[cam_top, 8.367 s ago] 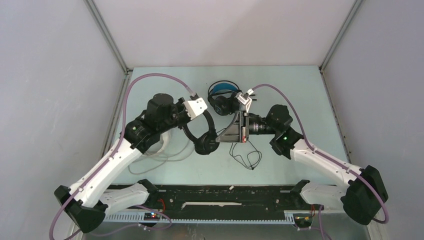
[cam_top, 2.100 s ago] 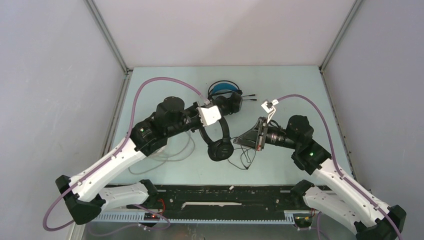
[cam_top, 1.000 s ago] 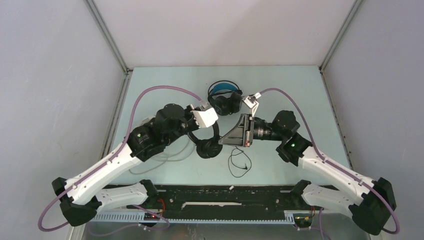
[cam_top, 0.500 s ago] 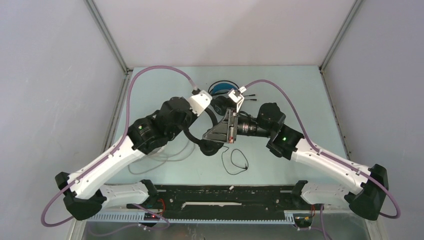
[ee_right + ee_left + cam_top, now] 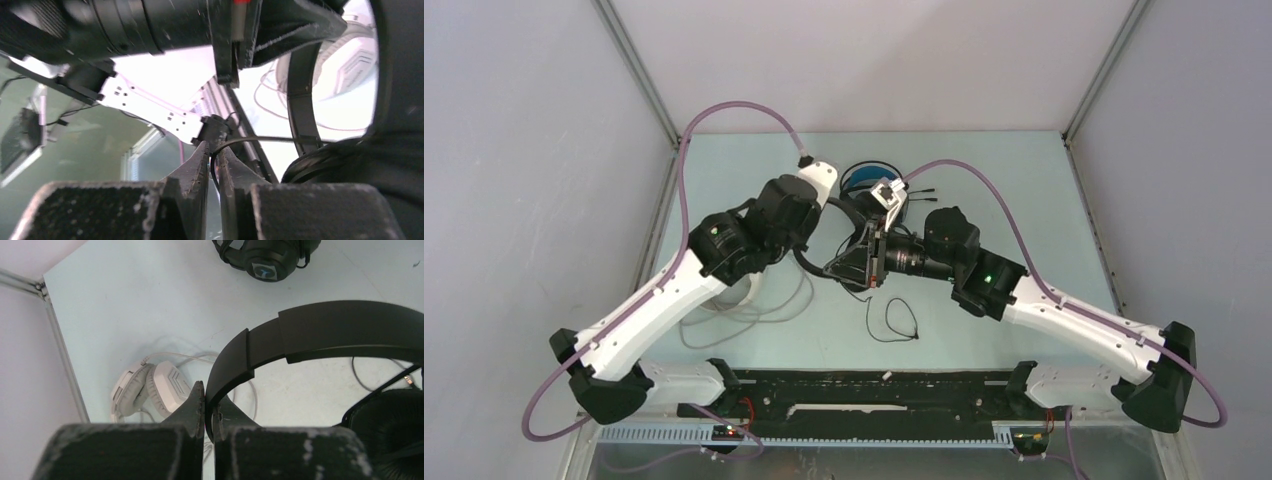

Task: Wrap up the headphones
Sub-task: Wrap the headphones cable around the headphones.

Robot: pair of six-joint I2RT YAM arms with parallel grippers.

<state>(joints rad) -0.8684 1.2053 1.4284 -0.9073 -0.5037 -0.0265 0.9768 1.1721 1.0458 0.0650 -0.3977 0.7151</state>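
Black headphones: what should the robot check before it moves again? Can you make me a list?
1. Left gripper pinching the headband of the black headphones: ok.
2. Right gripper shut on the thin cable: ok.
3. Cable all wound up: not ok, a loop lies loose on the table.
4. White headphones out of the way: ok, they lie apart on the table.
5. Blue-band headphones clear of the right arm: cannot tell, the wrist sits right beside them in the top view.
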